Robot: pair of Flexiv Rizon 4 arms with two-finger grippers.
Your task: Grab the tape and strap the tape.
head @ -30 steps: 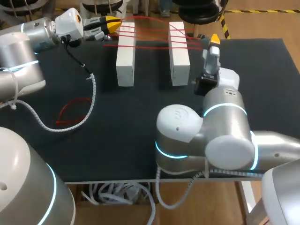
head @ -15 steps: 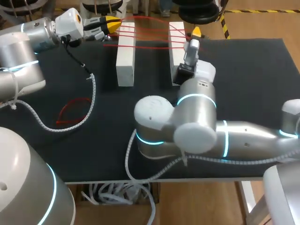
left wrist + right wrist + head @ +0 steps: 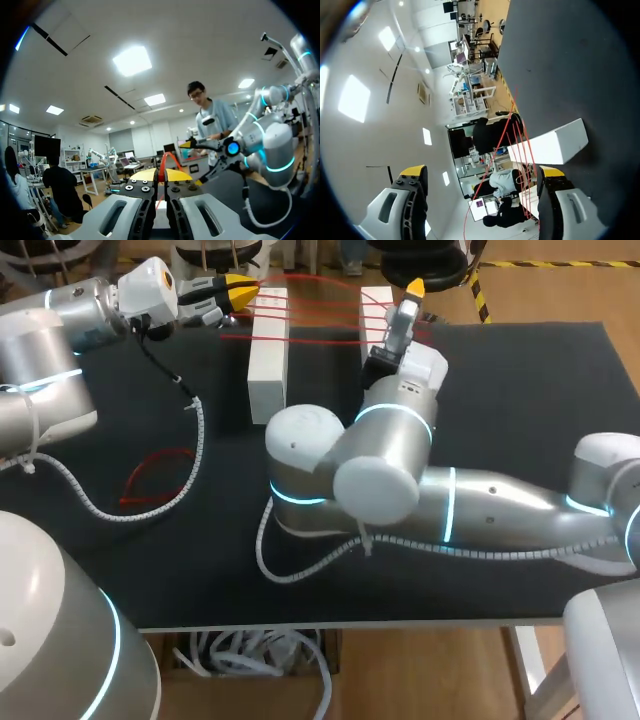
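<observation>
Head view: within the last second the right gripper (image 3: 414, 287) has swung left over the right block (image 3: 374, 298), jaws wide and empty, likely to catch the red tape (image 3: 325, 312) stretched there. The left gripper (image 3: 240, 288) has not moved and is pinched shut on the tape's end.

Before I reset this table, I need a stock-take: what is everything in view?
white blocks: two, white, side by side at the table's far side, the right one partly behind the right arm
red tape: several strands, red, stretched across both blocks
loose red loop: one, red, lying on the table near the left arm
table: one, black top
left gripper: one, yellow-tipped, shut on the red tape beside the left block
right gripper: one, yellow-tipped, open, at the right block's far end
</observation>
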